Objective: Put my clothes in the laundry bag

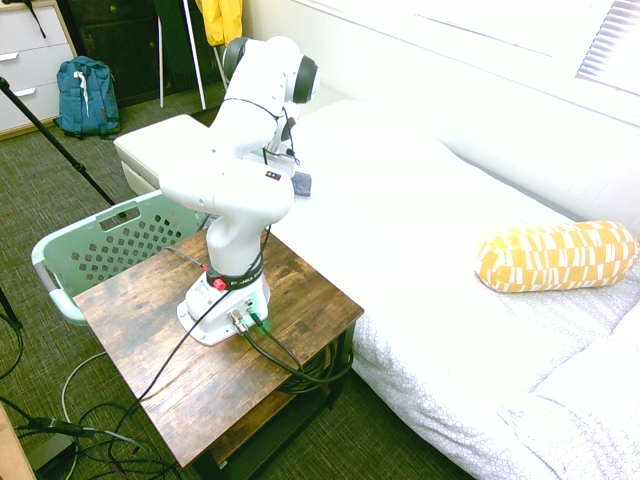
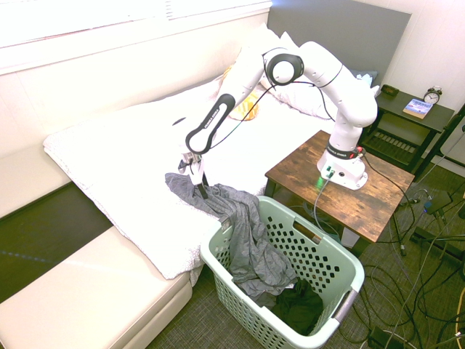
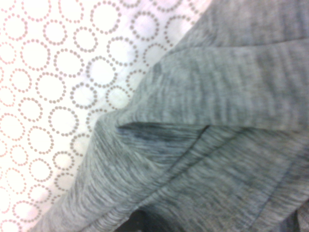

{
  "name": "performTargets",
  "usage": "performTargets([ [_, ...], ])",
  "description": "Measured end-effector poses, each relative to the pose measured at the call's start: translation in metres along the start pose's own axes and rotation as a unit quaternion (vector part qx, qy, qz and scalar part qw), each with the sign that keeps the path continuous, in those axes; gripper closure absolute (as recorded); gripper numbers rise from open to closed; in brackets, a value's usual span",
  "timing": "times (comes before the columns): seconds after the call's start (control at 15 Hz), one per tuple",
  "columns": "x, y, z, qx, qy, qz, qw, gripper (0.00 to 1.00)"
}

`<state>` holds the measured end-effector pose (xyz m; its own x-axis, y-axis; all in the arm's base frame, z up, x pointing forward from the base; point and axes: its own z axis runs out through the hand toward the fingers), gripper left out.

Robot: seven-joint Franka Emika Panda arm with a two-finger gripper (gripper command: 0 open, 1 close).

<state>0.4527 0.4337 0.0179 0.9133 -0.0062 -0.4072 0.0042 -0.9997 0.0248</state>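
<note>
One grey garment [image 2: 243,240] is hanging half in and half out of the green basket [image 2: 330,260]: its upper end is lying on the near edge of the bed [image 2: 138,156], and the rest is draping over the basket's rim and down inside, where something darker is sitting at the bottom. I am reaching out from my wooden table [image 2: 363,196] over the bed with my arm bent downward, and my gripper [image 2: 200,183] is pointing steeply down onto the part of the cloth that is lying on the bed edge. My fingers are standing as wide apart as they go; the dark tips are pressing into or just meeting the fabric, and I cannot tell from the second exterior view whether any cloth is lying between them. I am holding nothing lifted. In the wrist view the heathered grey knit is filling most of the picture, folded into soft creases, with the white sheet [image 3: 58,72] printed in dotted rings showing beside it. In the first exterior view my own arm is hiding the gripper, and only a small patch of the grey cloth is showing past my elbow on the white cover; the basket is standing on the carpet to the left of the table, close against the bed. A yellow patterned bolster [image 1: 556,256] is lying on the bed well to the right, apart from all this.
</note>
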Motion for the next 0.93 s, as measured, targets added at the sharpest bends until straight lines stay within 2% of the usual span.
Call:
performTargets([
  [0.07,-0.003,-0.004,0.008,-0.006,0.007,-0.006,1.000,0.00],
  [0.13,-0.004,-0.005,0.012,-0.011,0.015,-0.010,1.000,1.00],
  [0.93,0.001,0.008,0.028,-0.024,0.040,-0.015,0.999,1.00],
])
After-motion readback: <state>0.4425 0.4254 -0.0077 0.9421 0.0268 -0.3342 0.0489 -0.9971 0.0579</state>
